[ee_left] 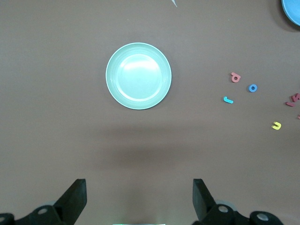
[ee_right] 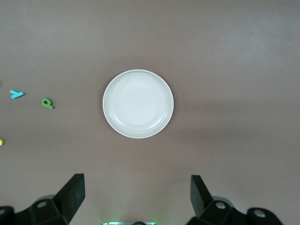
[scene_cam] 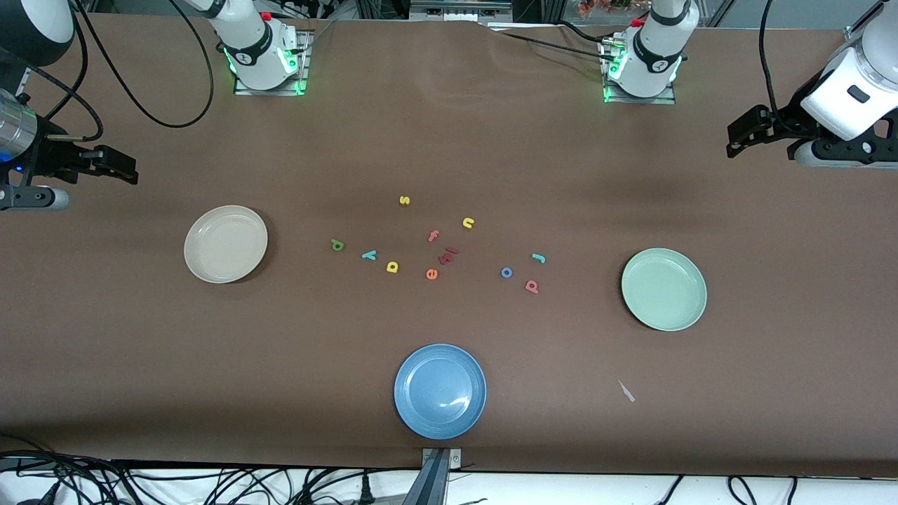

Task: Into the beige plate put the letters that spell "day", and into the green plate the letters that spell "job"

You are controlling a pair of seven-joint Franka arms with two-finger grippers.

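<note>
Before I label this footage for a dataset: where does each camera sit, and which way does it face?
Front view: high across the table, facing both arm bases; shows the left claw and right claw, both open, waiting at the table's ends.
Left wrist view: on the left wrist, looking down at the green plate; its own open claw shows.
Right wrist view: on the right wrist, looking down at the beige plate; its own open claw shows.
Shared: front and left wrist both show the green plate and the blue "o".
</note>
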